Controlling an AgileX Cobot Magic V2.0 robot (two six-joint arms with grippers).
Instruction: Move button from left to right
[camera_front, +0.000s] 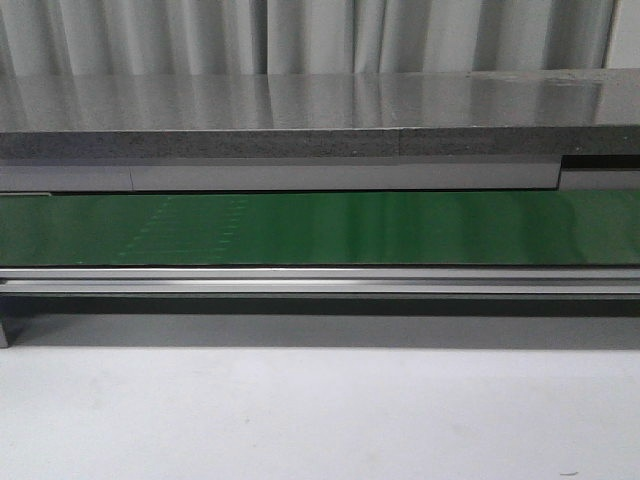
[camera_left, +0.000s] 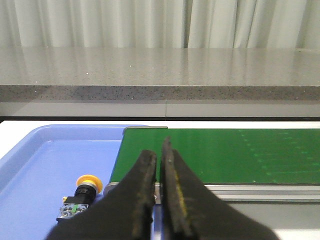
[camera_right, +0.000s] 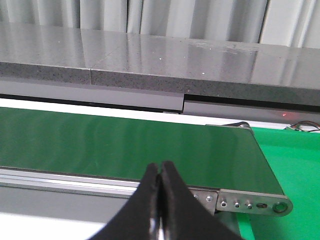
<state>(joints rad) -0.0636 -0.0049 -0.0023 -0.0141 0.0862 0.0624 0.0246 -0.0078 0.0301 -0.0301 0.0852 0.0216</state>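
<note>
The button lies on its side in a blue tray in the left wrist view, its yellow-orange cap toward the green belt and its black body toward the camera. My left gripper is shut and empty, hovering over the tray's edge and the belt's left end, to the right of the button and apart from it. My right gripper is shut and empty above the belt's front rail near its right end. Neither gripper nor the button shows in the front view.
A green conveyor belt with a metal rail runs across the front view, a grey stone counter behind it. A green surface lies past the belt's right end. White tabletop lies in front.
</note>
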